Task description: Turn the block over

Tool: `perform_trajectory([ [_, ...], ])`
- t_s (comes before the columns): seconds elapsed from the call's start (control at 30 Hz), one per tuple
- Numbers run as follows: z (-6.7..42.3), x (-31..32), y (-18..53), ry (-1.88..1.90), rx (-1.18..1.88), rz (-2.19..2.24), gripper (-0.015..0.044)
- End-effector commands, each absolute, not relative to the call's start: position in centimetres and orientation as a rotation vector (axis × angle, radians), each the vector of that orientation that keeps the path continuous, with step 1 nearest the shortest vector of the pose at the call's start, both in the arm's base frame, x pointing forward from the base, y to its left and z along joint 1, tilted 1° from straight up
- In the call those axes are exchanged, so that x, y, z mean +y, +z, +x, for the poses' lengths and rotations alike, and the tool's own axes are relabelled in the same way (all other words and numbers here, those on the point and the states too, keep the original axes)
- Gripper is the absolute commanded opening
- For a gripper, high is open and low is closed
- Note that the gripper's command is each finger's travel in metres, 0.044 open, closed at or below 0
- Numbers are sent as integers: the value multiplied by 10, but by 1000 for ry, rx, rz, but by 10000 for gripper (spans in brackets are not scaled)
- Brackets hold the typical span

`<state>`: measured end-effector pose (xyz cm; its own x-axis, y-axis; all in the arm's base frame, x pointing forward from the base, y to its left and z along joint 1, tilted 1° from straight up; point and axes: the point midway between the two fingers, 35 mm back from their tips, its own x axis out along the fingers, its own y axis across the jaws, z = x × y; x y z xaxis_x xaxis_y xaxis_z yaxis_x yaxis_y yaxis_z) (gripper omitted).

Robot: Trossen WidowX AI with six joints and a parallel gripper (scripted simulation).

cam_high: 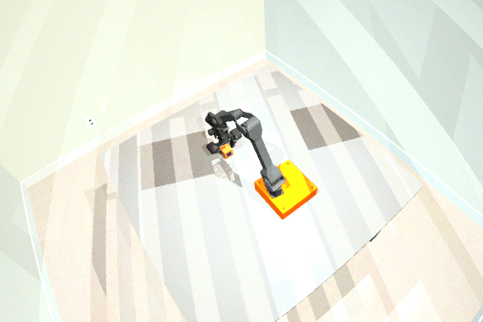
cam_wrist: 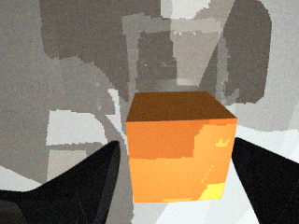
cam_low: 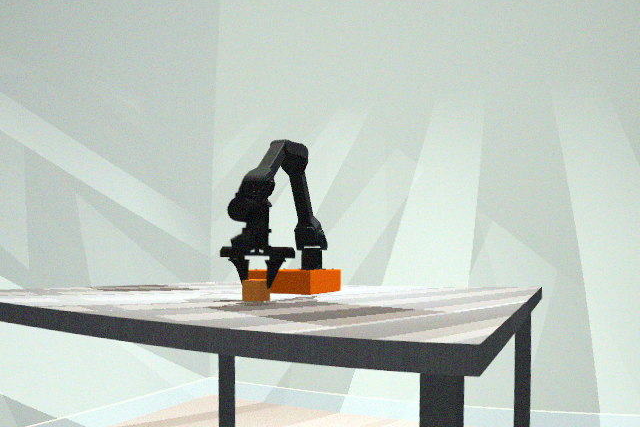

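Observation:
The orange block [cam_high: 225, 150] [cam_low: 255, 291] [cam_wrist: 181, 156] rests on the table [cam_low: 372, 321]. In the top view a small dark mark shows on one of its side faces. The wrist view shows no mark on the faces turned to the camera. My gripper [cam_high: 223, 145] [cam_low: 255, 277] [cam_wrist: 176, 146] points down over the block with one finger on each side of its upper part. The fingers are partly closed and stand close to the block's sides. A thin gap shows at the left finger, so the gripper is open.
The arm's orange base [cam_high: 298, 189] [cam_low: 310, 280] stands on the table just behind and to the right of the block. The table's front edge [cam_low: 310, 347] is well in front of the block.

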<state>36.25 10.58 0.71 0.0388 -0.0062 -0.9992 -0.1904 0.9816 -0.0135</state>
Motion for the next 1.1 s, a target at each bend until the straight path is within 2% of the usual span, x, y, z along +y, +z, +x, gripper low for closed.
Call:
perform_trajectory([
  [0.0, 362, 106, 5, 148, 1532, -156, 230],
  [0.63, 362, 106, 5, 148, 1532, -156, 103],
  [0.77, 362, 107, 24, 148, 1532, -156, 0],
  [1.07, 361, 107, 35, 149, 1530, -156, 0],
])
